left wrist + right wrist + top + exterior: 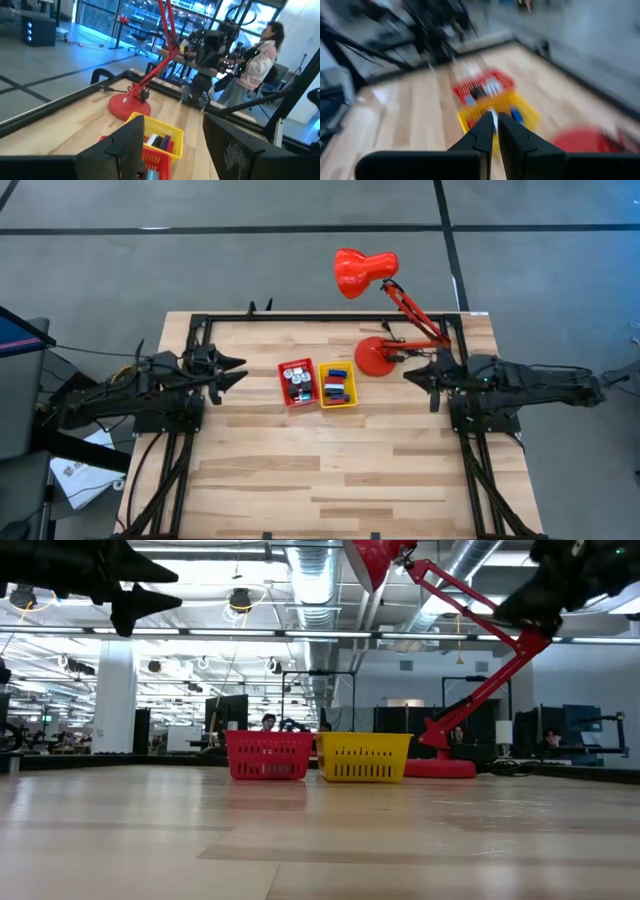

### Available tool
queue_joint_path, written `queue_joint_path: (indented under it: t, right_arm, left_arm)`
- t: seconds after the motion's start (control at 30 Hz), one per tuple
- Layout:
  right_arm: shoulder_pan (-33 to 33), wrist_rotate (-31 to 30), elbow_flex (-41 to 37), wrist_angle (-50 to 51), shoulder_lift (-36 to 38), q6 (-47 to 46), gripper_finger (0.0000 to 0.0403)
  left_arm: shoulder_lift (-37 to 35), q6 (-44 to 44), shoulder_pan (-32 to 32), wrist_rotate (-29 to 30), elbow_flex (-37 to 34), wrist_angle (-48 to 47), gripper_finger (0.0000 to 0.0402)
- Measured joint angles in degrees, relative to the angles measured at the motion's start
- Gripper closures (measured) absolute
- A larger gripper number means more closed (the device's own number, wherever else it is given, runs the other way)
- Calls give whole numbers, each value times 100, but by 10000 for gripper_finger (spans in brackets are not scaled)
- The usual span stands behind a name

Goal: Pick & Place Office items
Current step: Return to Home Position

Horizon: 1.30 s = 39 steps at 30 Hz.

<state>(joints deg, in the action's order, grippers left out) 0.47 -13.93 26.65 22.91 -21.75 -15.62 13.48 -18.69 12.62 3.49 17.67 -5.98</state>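
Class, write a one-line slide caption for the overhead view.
Office items lie in the red bin and yellow bin beside the red lamp; left gripper and right gripper flank them, empty.

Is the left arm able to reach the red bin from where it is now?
Probably yes. The left arm is raised, its jaws open and pointing toward the red bin, with only bare table between them. The red lamp stands beyond the yellow bin, out of its way.

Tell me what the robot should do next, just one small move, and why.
Probably pull the open left hand and shut right hand back to rest: neither holds anything, and the office items in view lie inside the red bin and yellow bin.
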Motion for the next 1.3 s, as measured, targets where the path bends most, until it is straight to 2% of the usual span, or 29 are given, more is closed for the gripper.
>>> queue_joint_path:
  t: [0.13, 0.37, 0.5, 0.8, 1.07, 1.3]
  right_arm:
    - [161, 186, -662, -1574, 191, 848, 381]
    - [349, 207, -1702, -2891, 556, 781, 381]
    - [394, 200, -2067, -2942, 950, 620, 381]
    - [389, -120, -2609, -2837, 2168, 712, 381]
    - [387, -114, -2620, -2640, 2160, 906, 381]
    - [343, -116, -2623, -2609, 2159, 1146, 381]
  left_arm:
    - [74, 65, 0, -3, -135, 192, 203]
    - [74, -300, 0, -136, -1324, 1637, 201]
    - [71, -422, 0, -403, -1493, 1735, 202]
    - [-255, -331, -2, -415, -1491, 1447, 201]
    - [-861, -295, -2, -400, -1727, 1387, 203]
    - [-856, -126, -2, -396, -1727, 1375, 203]
